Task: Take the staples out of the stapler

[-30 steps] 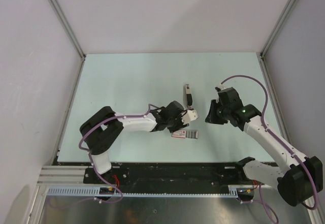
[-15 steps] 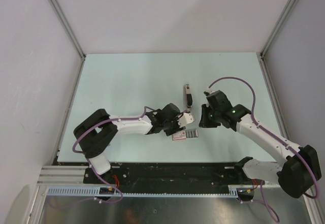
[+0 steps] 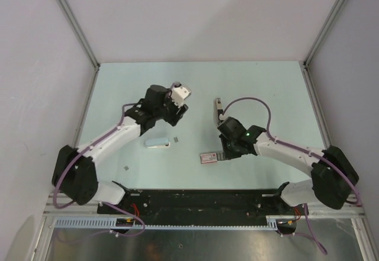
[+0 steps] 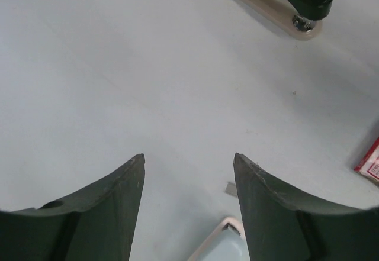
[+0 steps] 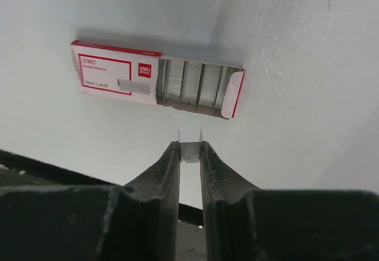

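Now that the left gripper (image 4: 188,157) has swung far-left, spread wide, the right gripper (image 5: 190,145) stoops nearer, pinching a silvery staple strip (image 5: 190,152) beside the red-and-white cardboard box (image 5: 112,74); the slim black-and-grey stapler (image 3: 218,108) lies just beyond.

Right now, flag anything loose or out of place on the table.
One tiny grey bit lies loose beside the pale wedge, and a second bit lies farther left; possibly stray staples. The staple box sits slid open.
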{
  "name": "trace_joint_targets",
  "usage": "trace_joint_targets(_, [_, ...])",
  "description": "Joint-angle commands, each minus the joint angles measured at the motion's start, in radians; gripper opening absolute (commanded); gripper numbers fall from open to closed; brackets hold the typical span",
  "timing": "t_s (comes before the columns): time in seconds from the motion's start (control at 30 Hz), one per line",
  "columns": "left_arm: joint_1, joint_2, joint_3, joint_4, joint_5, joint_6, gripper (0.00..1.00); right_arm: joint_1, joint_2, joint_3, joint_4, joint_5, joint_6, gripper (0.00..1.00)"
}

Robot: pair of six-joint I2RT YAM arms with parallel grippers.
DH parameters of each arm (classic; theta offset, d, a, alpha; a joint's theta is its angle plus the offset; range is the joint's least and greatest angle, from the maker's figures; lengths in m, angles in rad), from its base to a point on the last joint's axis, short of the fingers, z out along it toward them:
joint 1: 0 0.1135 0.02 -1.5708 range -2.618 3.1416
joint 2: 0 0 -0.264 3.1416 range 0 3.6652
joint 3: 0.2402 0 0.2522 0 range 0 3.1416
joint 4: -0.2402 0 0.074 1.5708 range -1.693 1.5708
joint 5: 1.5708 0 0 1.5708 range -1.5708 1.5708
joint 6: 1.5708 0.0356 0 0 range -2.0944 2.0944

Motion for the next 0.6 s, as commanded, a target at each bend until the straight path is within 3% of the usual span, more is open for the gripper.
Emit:
trace_joint_targets(0.0, [0.027, -0.098, 0.003, -0.058, 0.092, -0.022, 0.67, 0.031, 0.085, 0.037, 0.037, 0.062, 0.054, 0.02])
trace_joint_targets(0.57, [0.034, -0.135, -0.050, -0.058, 0.121, -0.031, 0.67, 0.082, 0.227, 0.111, 0.058, 0.084, 0.065, 0.02])
